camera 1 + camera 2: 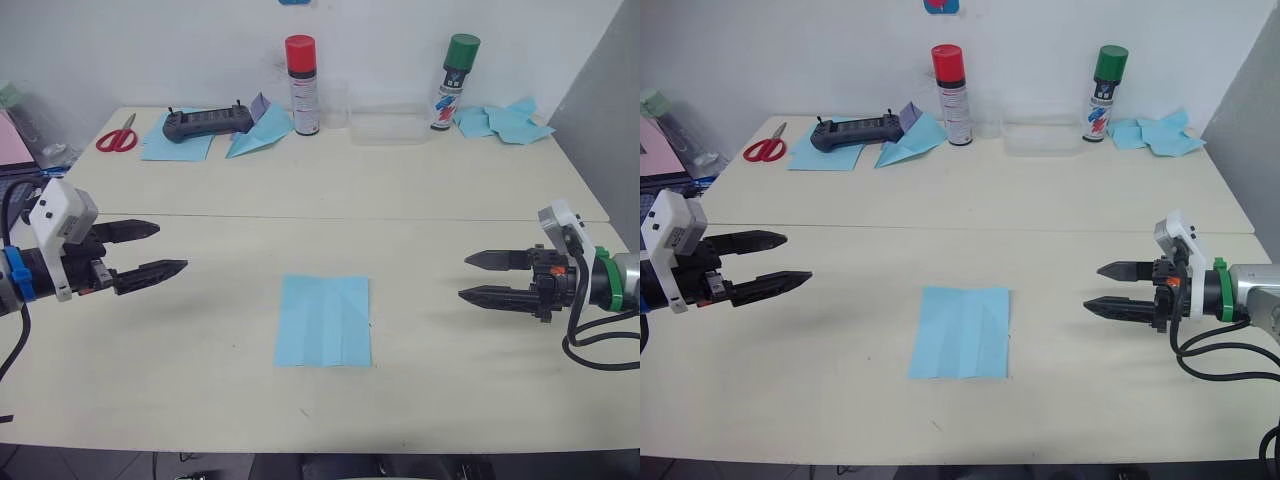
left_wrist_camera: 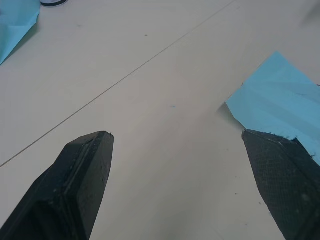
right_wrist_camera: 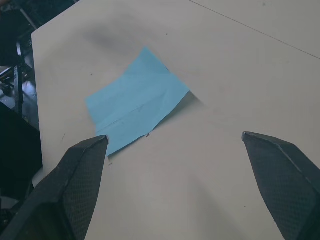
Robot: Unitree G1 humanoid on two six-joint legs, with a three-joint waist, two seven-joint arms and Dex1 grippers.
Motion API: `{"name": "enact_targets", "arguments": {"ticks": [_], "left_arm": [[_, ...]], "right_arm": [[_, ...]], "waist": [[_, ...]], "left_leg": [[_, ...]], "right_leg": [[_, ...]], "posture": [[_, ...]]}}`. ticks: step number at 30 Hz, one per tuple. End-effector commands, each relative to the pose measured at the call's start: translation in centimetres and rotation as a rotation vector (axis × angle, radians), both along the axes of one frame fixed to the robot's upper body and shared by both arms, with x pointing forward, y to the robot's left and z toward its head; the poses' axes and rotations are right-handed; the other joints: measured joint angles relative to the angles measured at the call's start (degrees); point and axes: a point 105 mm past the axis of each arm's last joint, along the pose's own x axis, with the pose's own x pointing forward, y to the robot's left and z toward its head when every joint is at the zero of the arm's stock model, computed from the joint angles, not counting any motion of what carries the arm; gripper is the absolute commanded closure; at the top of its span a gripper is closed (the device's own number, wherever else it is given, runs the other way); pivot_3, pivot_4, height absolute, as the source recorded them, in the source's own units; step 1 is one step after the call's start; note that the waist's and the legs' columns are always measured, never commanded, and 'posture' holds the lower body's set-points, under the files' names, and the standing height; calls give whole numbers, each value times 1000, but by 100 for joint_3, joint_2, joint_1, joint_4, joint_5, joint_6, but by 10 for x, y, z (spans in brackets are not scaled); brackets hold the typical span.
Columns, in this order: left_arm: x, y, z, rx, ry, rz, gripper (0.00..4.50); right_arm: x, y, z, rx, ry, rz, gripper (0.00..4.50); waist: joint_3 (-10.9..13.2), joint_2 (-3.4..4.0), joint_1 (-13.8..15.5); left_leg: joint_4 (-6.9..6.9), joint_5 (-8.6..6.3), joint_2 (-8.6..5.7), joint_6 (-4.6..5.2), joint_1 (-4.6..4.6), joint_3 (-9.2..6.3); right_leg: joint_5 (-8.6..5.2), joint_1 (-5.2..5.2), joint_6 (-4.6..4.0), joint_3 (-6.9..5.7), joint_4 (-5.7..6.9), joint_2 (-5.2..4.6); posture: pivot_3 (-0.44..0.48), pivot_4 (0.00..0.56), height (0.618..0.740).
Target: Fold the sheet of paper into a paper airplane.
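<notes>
The sheet of paper (image 1: 324, 321) is a light-blue rectangle with straight creases, lying flat on the cream table near its front middle. It also appears in the right wrist view (image 3: 136, 100) and, partly, in the left wrist view (image 2: 282, 102). My left gripper (image 1: 170, 249) hovers open to the left of the sheet, well apart from it, with nothing between its fingers. My right gripper (image 1: 472, 276) stands open to the right of the sheet, also apart and empty.
At the table's back stand a red-capped spray can (image 1: 301, 85), a green-capped can (image 1: 455, 81) and a clear box (image 1: 389, 128). Red scissors (image 1: 118, 135), a black controller (image 1: 208, 121) on blue sheets, a slim paper dart (image 1: 260, 131) and crumpled blue scraps (image 1: 505, 122) lie there too.
</notes>
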Motion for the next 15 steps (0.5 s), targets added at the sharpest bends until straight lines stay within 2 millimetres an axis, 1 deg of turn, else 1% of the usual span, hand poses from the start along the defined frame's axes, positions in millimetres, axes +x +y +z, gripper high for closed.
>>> {"name": "enact_targets", "arguments": {"ticks": [1, 4, 11, 15], "left_arm": [[5, 3, 7, 31, -47, 14, 0], [6, 1, 9, -4, -37, 7, 0], [5, 1, 7, 1, -25, 2, 0], [4, -3, 9, 3, -28, -10, 0]], "right_arm": [[1, -4, 15, -7, -66, -5, 25], [2, -6, 16, -10, -69, -13, 25], [1, -6, 17, 0, -67, -15, 25], [2, -6, 17, 5, -65, -19, 25]], "waist": [[0, 0, 0], [0, 0, 1], [0, 0, 0], [0, 0, 0]], "left_leg": [[0, 0, 0, 0, 0, 0], [1, 0, 0, 0, 0, -1], [0, 0, 1, 0, 0, 0], [2, 0, 1, 0, 0, 0]], "right_leg": [[0, 0, 0, 0, 0, 0], [0, 1, 0, -1, 2, 1], [1, -1, -2, -1, 3, 2], [1, 0, -1, 0, 4, 2]], "posture": [[0, 150, 740], [0, 150, 740], [0, 150, 740], [0, 150, 740]]}}
